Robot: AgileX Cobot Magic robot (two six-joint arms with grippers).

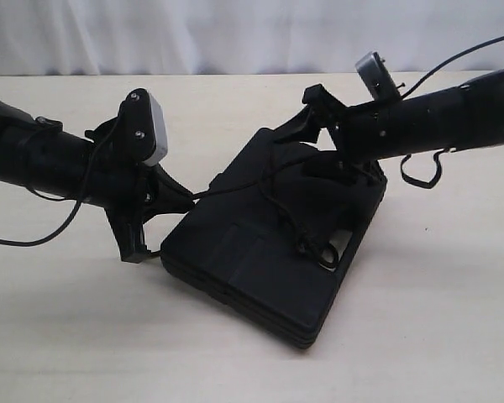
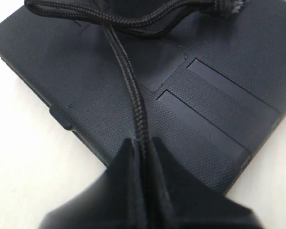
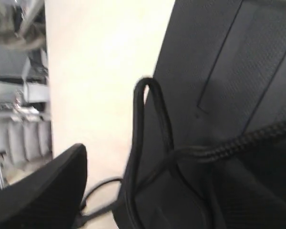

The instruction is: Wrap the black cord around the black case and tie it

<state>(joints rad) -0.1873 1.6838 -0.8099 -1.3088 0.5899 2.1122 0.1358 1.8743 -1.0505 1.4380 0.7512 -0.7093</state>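
Left gripper point(image 2: 142, 145) at lower centre, pinched tight on black cord point(image 2: 126, 81) running up across black case point(image 2: 214, 124), right gripper point(image 1: 301, 116) spread wide at case's upper edge

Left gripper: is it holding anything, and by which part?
Yes. The left gripper is shut on the black cord, pinching a straight stretch that runs off the black case, away from the frayed end.

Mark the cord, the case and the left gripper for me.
cord point(image 2: 133, 98): left wrist view, on the braided stretch lying over the case.
case point(image 2: 47, 67): left wrist view, on its textured top face.
left gripper point(image 2: 142, 145): left wrist view, between the tips, which are shut on the cord.
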